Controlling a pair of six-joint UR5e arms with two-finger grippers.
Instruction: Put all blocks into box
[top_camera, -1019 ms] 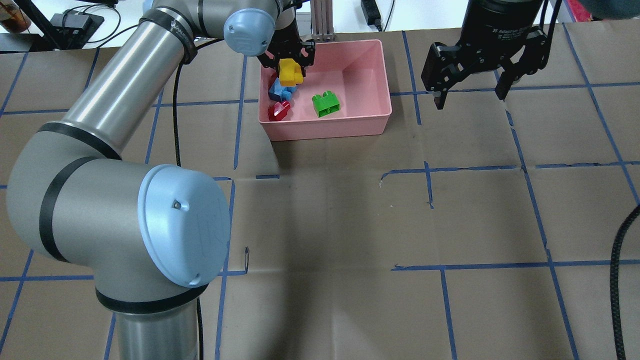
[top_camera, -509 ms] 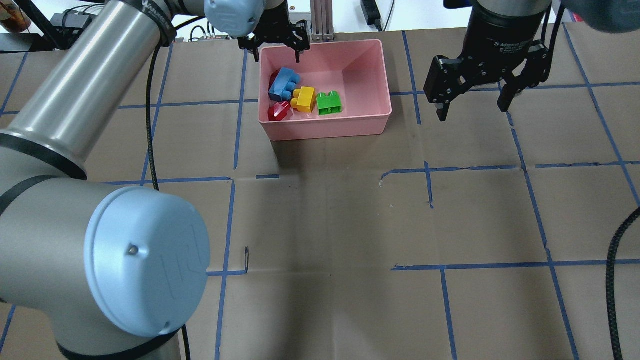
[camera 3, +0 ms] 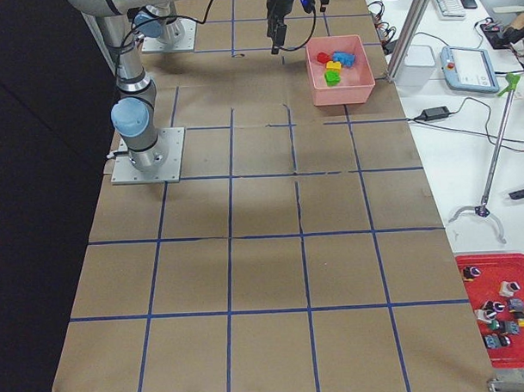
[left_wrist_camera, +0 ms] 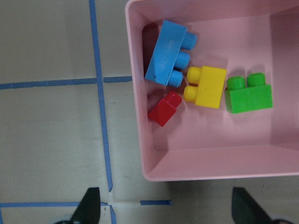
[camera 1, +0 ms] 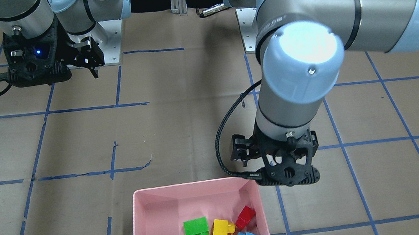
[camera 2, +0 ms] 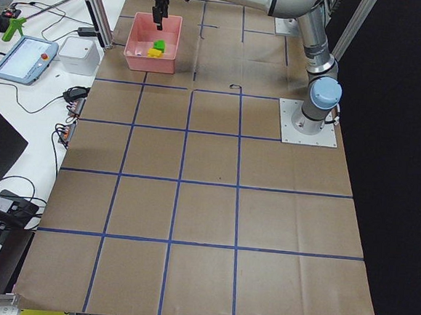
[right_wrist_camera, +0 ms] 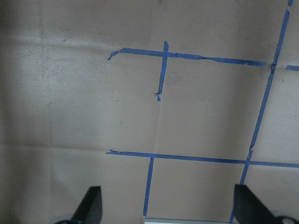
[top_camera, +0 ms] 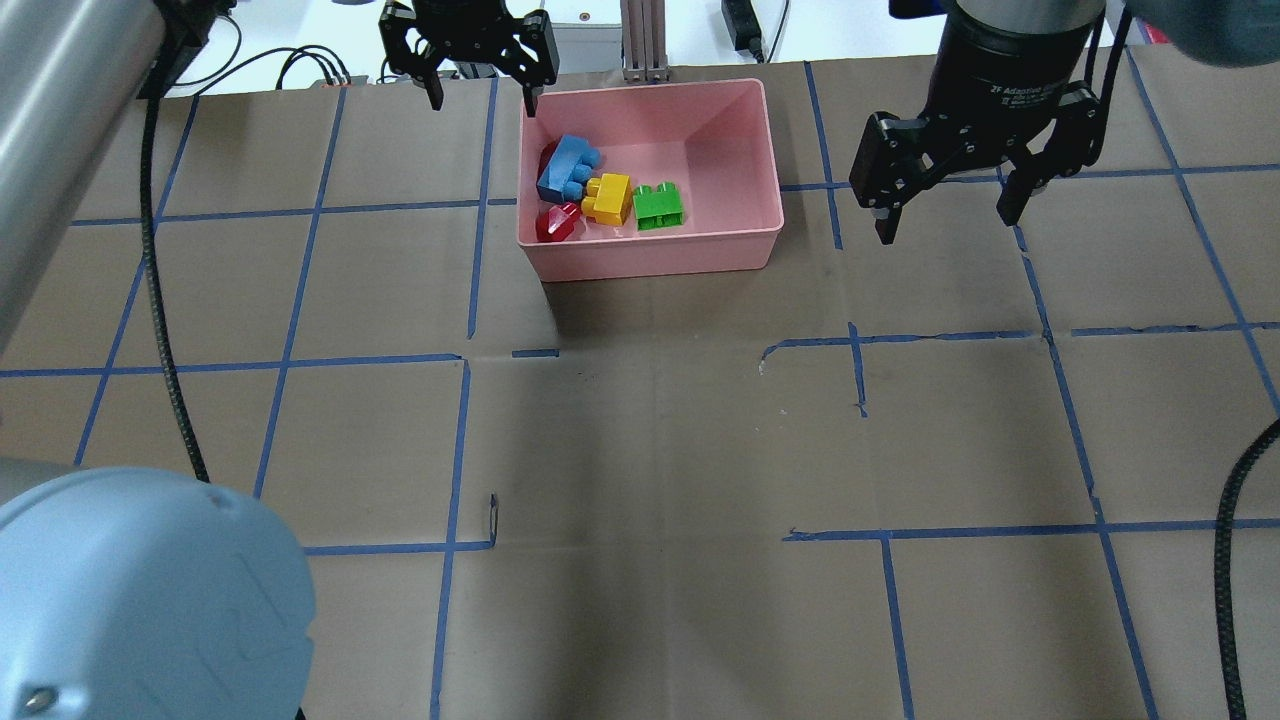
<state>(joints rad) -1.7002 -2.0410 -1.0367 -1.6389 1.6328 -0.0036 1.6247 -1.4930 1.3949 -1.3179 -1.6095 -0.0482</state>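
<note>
The pink box [top_camera: 650,262] stands at the table's far middle. Three blocks lie in its left half: blue [top_camera: 566,168], yellow [top_camera: 608,197], red; the green [top_camera: 658,205] one lies at its middle. The left wrist view shows them from above: blue [left_wrist_camera: 168,53], yellow [left_wrist_camera: 207,86], green [left_wrist_camera: 247,95], red [left_wrist_camera: 164,108]. My left gripper [top_camera: 482,88] is open and empty, raised beyond the box's far left corner. My right gripper [top_camera: 945,222] is open and empty, to the right of the box over bare table.
The table is brown cardboard with a blue tape grid. An aluminium post [top_camera: 640,40] stands just behind the box. A black cable [top_camera: 165,300] hangs from my left arm. A red tray of small parts [camera 3: 498,308] sits off the table.
My left gripper let go of the yellow block, which now lies in the box between the blue and green ones. It then rose and moved left. The right gripper barely shifted.
</note>
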